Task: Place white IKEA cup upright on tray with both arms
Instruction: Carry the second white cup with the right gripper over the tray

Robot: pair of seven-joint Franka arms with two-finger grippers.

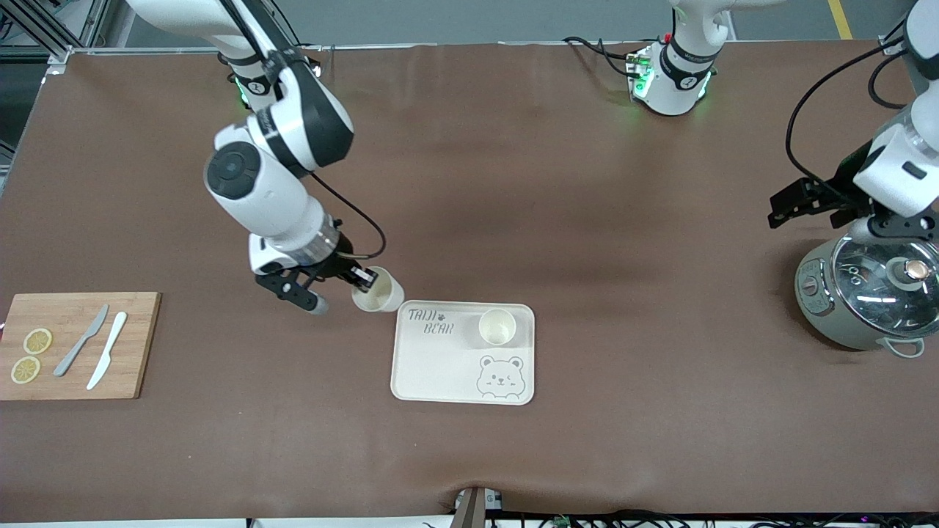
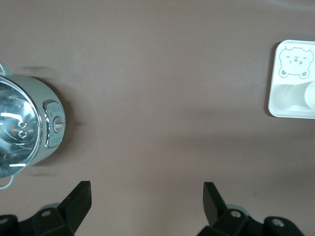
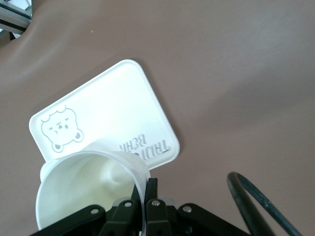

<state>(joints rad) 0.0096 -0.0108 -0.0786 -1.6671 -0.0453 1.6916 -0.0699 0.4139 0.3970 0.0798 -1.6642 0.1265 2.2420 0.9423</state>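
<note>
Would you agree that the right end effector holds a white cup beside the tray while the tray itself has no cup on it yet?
Not quite: the tray already has a cup standing upright on it, near the lettering, as the front view shows. The rest holds: the right end effector grips a second cup by its rim, tilted, beside the tray's corner toward the right arm's end.

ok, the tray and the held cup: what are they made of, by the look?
Tray: probably matte plastic or melamine; cream, rounded moulded rim, printed bear.
Cup pinched at its rim by the right gripper: likely plastic; thin white wall, soft sheen inside. Ceramic can't be ruled out.
</note>
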